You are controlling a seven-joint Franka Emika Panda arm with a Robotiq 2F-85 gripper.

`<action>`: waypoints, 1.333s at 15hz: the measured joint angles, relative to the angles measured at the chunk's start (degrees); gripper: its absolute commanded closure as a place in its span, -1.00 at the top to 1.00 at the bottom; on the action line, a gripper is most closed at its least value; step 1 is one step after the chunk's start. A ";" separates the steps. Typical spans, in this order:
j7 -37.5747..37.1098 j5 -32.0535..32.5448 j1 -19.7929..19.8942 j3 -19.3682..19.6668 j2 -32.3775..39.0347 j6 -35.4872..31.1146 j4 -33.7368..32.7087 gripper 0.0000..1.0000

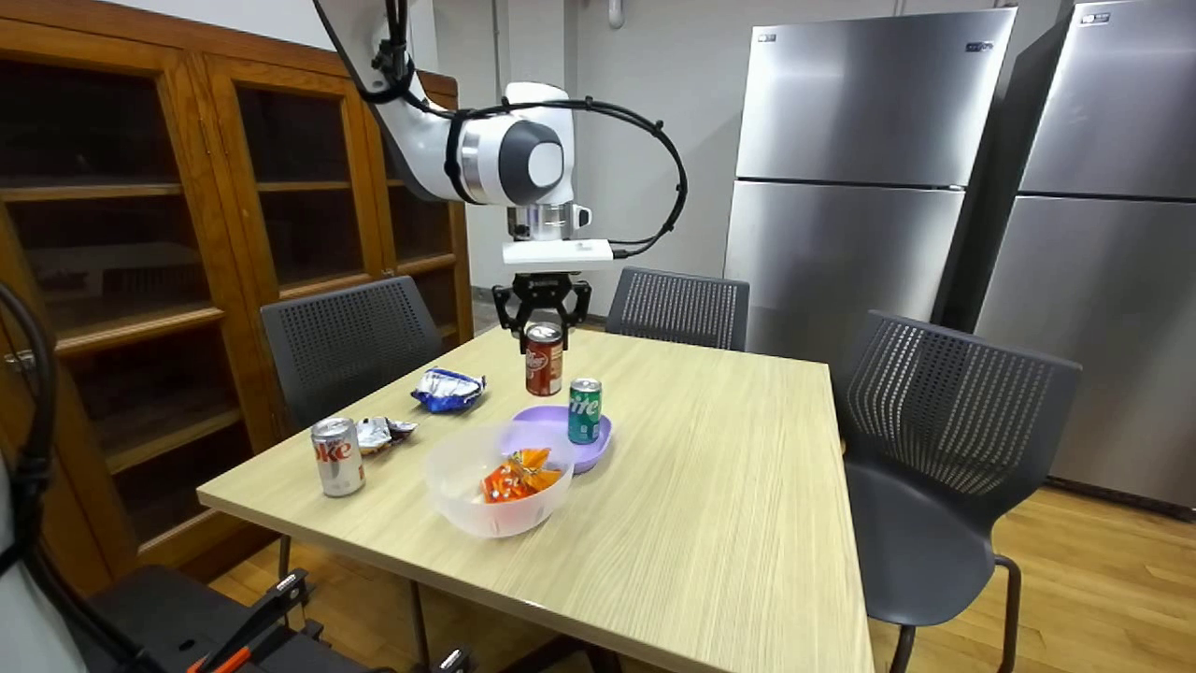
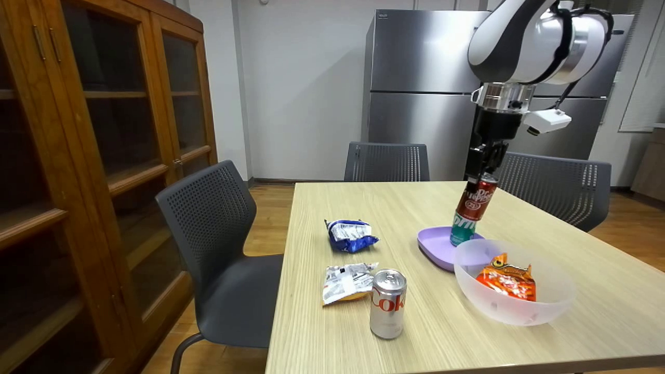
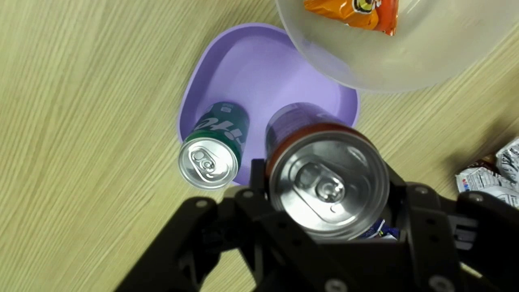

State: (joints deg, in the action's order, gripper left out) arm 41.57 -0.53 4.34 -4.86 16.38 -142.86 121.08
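The gripper (image 1: 544, 340) was clamped on a red can (image 2: 479, 200), which sat lid-up between its fingers (image 3: 258, 172). Lower than the gripper and near it, a green can (image 1: 585, 412) stood in a purple tray (image 3: 259, 73).

On my wrist feed the red can (image 3: 326, 174) has a polished metal lid. The plate (image 3: 259, 73) reads as smooth matt plastic, the bowl (image 2: 488, 298) as frosted plastic. The blue bag (image 2: 353, 238) is glossy (crinkled foil, I'd say from here). I see wood grain on the table (image 1: 710, 449), brushed metal on the fridges (image 1: 846, 262), varnished wood on the cabinet (image 1: 245, 271).
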 measured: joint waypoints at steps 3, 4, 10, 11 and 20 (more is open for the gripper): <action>0.08 0.43 -0.59 -0.31 2.79 0.01 -2.40 -0.23; 0.10 0.55 -0.66 -0.45 3.77 0.01 -3.27 -0.23; 0.25 1.89 -1.30 -0.97 9.86 0.00 -8.80 -0.23; 0.25 2.46 -1.48 -0.99 10.78 0.00 -9.59 -0.23; 0.07 7.00 -3.14 -0.99 18.61 -0.07 -15.58 -0.23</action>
State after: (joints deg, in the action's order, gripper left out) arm 41.64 6.47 1.19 -5.85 34.99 -142.93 105.50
